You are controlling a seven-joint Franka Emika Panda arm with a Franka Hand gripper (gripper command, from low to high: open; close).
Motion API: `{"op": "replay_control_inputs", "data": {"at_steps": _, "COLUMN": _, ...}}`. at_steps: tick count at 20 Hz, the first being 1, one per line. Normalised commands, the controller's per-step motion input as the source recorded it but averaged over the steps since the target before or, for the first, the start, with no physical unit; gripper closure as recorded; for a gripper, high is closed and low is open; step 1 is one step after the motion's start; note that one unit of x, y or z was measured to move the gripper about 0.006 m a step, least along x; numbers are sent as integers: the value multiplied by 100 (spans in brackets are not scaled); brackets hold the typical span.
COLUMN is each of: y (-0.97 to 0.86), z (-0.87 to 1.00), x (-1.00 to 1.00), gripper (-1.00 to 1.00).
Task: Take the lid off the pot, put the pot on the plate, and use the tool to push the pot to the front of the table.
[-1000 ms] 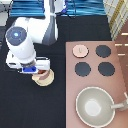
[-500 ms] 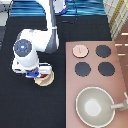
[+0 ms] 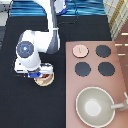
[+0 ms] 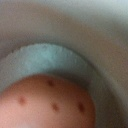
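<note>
Left of the stove (image 3: 95, 85) we see our gripper (image 3: 40, 74) low over the pot (image 3: 46, 76) on the plate (image 3: 45, 82) — its grip we cannot tell — lid (image 3: 79, 50) lying on the stove.

One gripper (image 3: 39, 74) was in sight, low over the plate at the exterior view's left side, on the single robot arm (image 3: 50, 30). One cream plate (image 3: 45, 81) lay on the one black table (image 3: 20, 107), and one pink pot (image 3: 46, 76) sat on it, mostly hidden under the hand. One pink lid (image 3: 79, 50) rested on the one stove panel (image 3: 95, 82). Three black burners showed there: one (image 3: 103, 51) beside the lid and two below, (image 3: 82, 69) and (image 3: 106, 68). One large grey-beige sink was at the stove's lower end. In the wrist view, one reddish speckled item (image 4: 47, 102) was seen inside the pot.
</note>
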Motion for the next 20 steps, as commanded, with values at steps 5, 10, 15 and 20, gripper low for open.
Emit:
{"op": "replay_control_inputs", "data": {"at_steps": 5, "y": -25, "z": -3, "x": -5, "gripper": -100}}
{"op": "replay_control_inputs", "data": {"at_steps": 10, "y": -5, "z": 34, "x": -48, "gripper": -100}}
{"op": "replay_control_inputs", "data": {"at_steps": 15, "y": 0, "z": 87, "x": -53, "gripper": -100}}
{"op": "replay_control_inputs", "data": {"at_steps": 20, "y": -9, "z": 83, "x": -63, "gripper": -100}}
